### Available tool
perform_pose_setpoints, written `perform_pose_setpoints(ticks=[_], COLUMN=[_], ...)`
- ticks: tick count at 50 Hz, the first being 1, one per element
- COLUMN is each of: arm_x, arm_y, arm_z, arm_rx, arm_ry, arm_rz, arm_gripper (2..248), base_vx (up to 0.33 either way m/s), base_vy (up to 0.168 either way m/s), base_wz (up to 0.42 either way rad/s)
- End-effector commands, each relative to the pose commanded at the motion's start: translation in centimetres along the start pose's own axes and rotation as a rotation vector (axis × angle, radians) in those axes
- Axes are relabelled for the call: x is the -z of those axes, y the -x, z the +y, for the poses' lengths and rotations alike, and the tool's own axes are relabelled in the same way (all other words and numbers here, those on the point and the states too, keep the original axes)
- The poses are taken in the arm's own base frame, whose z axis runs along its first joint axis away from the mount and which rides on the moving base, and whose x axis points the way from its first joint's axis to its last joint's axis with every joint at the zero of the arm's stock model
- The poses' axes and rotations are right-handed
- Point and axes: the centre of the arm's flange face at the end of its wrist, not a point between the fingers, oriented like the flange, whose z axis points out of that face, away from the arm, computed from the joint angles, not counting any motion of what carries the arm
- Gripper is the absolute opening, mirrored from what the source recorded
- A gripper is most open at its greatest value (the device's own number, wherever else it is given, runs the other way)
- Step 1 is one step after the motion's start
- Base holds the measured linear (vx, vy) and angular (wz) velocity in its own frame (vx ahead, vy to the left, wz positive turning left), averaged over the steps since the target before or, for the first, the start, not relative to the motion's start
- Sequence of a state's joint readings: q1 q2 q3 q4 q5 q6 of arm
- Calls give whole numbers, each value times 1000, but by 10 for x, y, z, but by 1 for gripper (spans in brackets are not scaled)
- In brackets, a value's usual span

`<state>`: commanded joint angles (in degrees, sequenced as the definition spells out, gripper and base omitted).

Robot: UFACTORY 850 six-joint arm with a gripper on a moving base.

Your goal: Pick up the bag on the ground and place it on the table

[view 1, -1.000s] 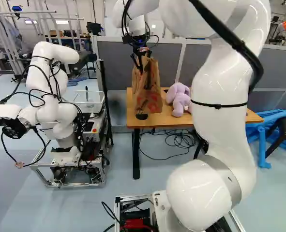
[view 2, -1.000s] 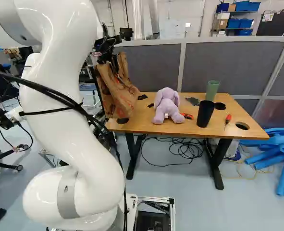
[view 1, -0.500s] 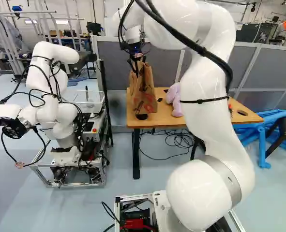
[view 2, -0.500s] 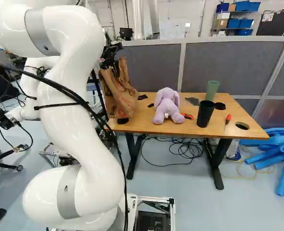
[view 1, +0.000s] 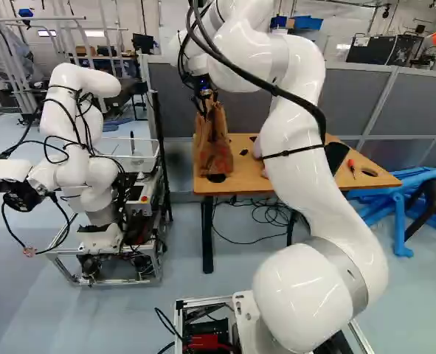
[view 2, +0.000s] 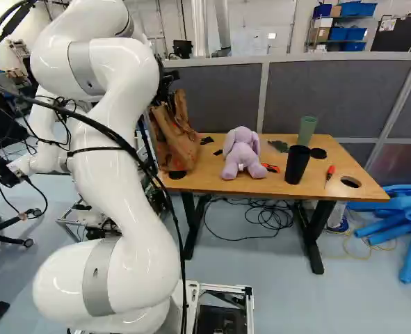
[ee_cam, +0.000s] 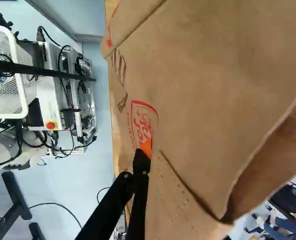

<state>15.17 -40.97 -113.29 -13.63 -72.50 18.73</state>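
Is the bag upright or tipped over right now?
Upright, leaning a little: both base views show the bag with its bottom down by the table and its top above.

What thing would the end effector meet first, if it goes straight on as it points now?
Most likely the brown paper bag, right ahead of the end effector, though the depth is unclear.

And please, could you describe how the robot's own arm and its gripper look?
The arm is glossy white, with thick rounded segments and grey bands at joints. Black cables run loosely along the outside, and a thin black strap goes around one segment. The gripper is black, with slim jointed bars and some orange at its tip.
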Motion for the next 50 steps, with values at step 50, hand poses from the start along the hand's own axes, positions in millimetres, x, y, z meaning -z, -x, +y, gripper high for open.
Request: perform_pose_setpoints(ticks=[50], arm_x=[-19], arm_y=[-12], arm_z=[-6], arm_rx=[1], arm_ry=[3], arm_rz=[-12], arm_gripper=[118], base_vx=[0], base_vy=[0], base_wz=[0])
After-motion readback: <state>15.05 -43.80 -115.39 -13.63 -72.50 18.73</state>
